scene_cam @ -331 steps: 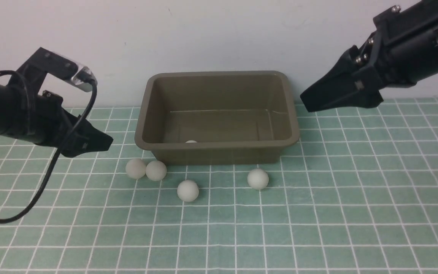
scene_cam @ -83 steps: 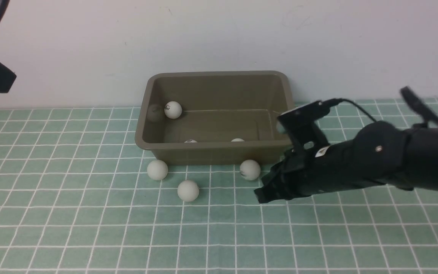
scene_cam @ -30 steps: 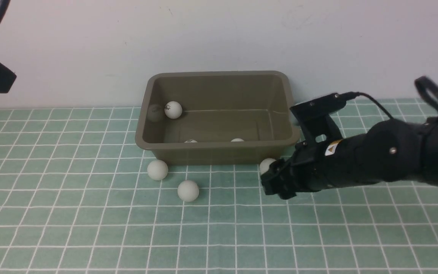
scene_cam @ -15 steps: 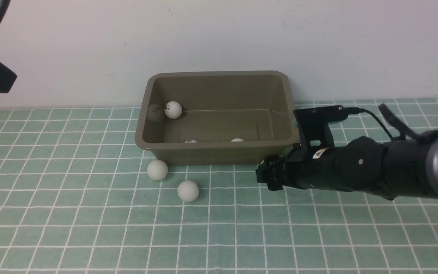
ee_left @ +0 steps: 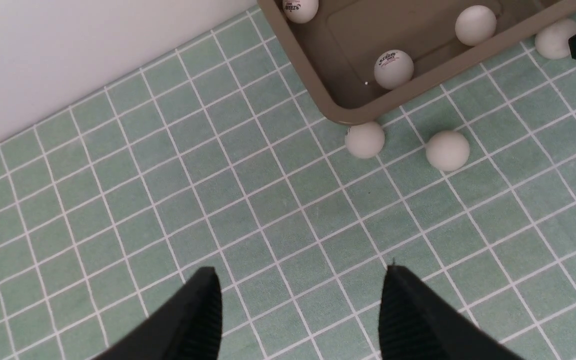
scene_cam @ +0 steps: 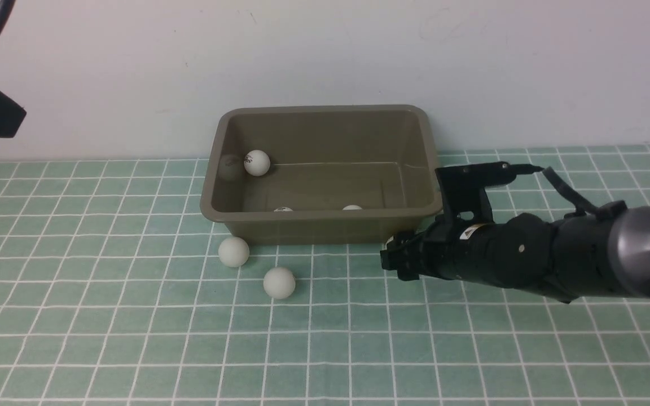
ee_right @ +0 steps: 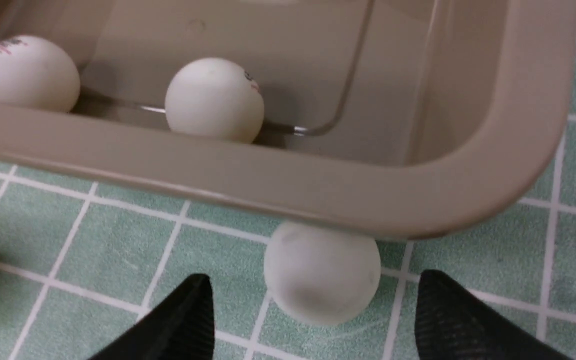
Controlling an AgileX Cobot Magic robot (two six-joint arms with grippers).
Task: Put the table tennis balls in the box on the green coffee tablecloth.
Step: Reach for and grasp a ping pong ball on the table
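Right hand [ee_right: 313, 286] gapes wide, just short of one ball [ee_right: 322, 270].

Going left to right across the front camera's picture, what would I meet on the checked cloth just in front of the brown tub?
White ball farther back → second white ball, nearer the camera → right gripper.

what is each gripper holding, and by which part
Nothing. The right gripper is open just short of a ball on the cloth; the left gripper is open, empty.
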